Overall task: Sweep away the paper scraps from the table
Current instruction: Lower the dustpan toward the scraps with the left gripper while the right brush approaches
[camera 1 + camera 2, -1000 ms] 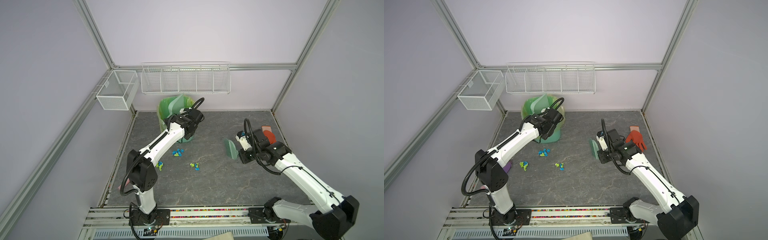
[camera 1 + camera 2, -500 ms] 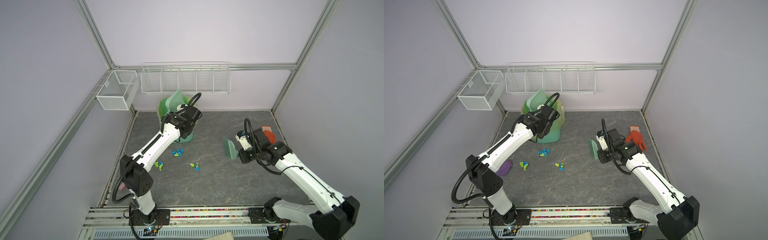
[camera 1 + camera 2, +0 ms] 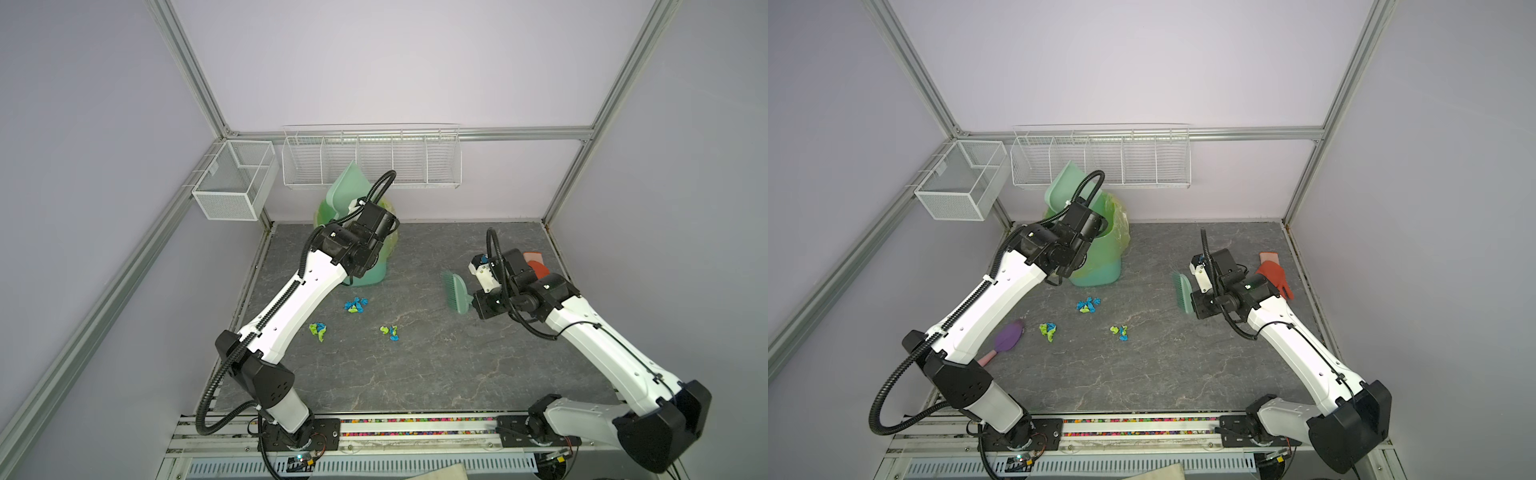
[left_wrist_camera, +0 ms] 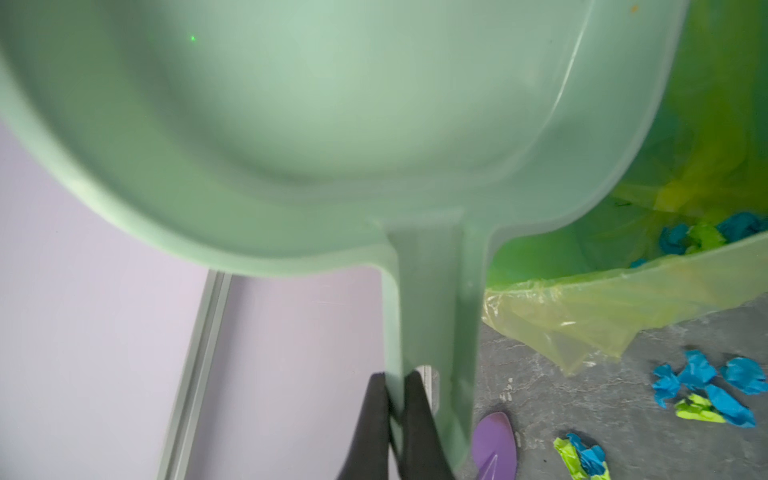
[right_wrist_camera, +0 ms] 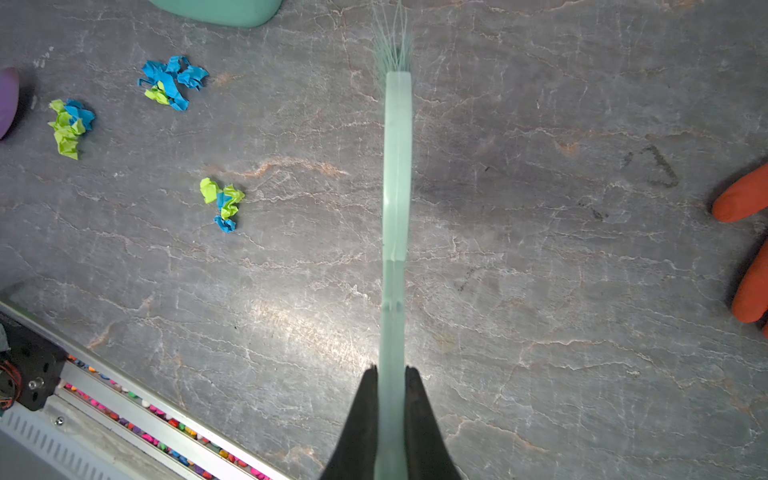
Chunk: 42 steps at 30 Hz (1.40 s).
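Note:
Three small clusters of blue and lime-green paper scraps (image 3: 355, 304) (image 3: 1088, 304) (image 5: 222, 203) lie on the dark grey table (image 3: 415, 374) in front of a green bin (image 3: 374, 266) (image 3: 1100, 266). My left gripper (image 4: 395, 382) is shut on the handle of a pale green dustpan (image 3: 345, 189) (image 3: 1065, 187) (image 4: 291, 124), which is raised and tipped up over the bin. More scraps (image 4: 702, 237) lie inside the bin's yellow-green liner. My right gripper (image 5: 391, 370) is shut on the handle of a green brush (image 3: 456, 293) (image 3: 1183, 293) (image 5: 397, 166), held above the table to the right of the scraps.
An orange glove (image 3: 538, 268) (image 3: 1273, 274) lies at the right edge behind the right arm. A purple tool (image 3: 1009, 336) (image 4: 494, 444) lies by the left arm. Two white wire baskets (image 3: 372, 160) (image 3: 235, 178) hang on the back and left rails.
My left arm has lifted the dustpan a little higher at the bin's mouth, tipped steeply. The right arm and the brush have hardly moved.

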Available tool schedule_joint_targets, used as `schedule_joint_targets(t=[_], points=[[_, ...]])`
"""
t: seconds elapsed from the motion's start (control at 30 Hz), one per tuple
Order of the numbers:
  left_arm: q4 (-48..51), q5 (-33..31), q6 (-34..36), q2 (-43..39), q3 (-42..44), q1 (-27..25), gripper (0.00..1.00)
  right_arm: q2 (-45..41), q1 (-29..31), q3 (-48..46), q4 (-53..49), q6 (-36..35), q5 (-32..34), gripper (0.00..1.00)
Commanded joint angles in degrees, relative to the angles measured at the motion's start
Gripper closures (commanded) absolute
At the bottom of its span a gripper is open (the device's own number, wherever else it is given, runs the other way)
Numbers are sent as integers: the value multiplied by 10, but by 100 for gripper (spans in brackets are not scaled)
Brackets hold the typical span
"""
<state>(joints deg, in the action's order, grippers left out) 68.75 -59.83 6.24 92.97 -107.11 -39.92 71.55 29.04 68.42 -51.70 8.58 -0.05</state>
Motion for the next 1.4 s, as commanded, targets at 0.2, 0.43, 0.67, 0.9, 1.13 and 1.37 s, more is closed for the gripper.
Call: schedule_joint_targets(t=[0.2, 0.43, 0.67, 0.9, 1.13, 1.37], points=[[35, 159, -91, -73, -13, -24, 100, 9, 18, 45, -24, 22, -37, 93], [42, 236, -122, -87, -5, -31, 100, 10, 28, 48, -3, 35, -71, 93], [44, 348, -146, -81, 20, -34, 100, 28, 45, 62, -7, 41, -75, 93], [49, 398, -158, -79, 44, -34, 100, 32, 61, 76, -12, 45, -98, 93], [73, 373, -170, -57, 61, -34, 100, 41, 80, 74, -2, 56, -127, 93], [70, 382, -176, -52, 72, -34, 100, 39, 124, 53, 23, 94, -131, 93]])
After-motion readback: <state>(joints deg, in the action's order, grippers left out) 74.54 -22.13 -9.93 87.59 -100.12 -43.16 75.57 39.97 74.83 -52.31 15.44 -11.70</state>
